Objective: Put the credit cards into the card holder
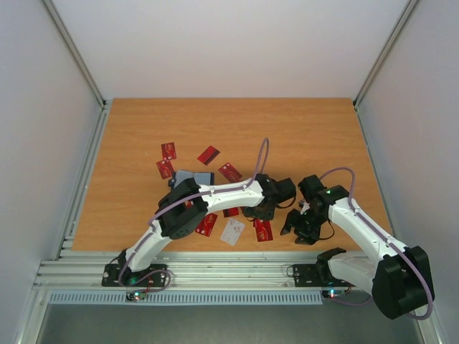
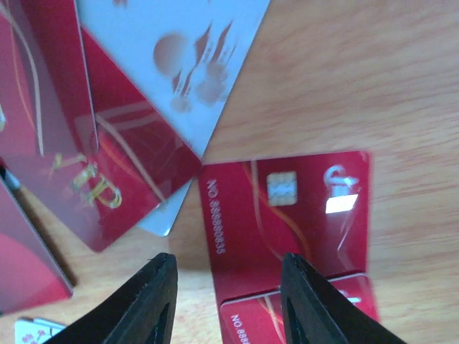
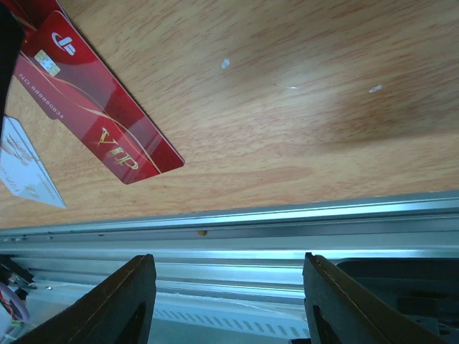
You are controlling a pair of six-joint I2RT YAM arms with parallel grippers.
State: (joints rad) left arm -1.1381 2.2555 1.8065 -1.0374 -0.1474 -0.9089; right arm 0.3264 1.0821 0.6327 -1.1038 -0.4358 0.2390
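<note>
- Near the middle of the wood-grain surface, the credit cards lie scattered. They are thin glossy rectangles with rounded corners, mostly red with gold print, and a few are white.
- The card holder, a dark blue-grey squarish piece, sits among them and is partly covered by the left arm. From above I cannot tell whether it lies folded or open.
- The left hand has its matte black fingers moderately parted and gripping nothing. It is low over a red chip card lying flat, and another red card meets that card's lower edge.
- A white card with a faded print lies partly under a red one beside it.
- The right hand is spread wide and holds nothing. It hangs above the wood just inside the ribbed aluminium rail along the near edge.
- A red VIP card lies just inside that rail.
- Bare wood runs from the cards to the far edge and to both side walls.
</note>
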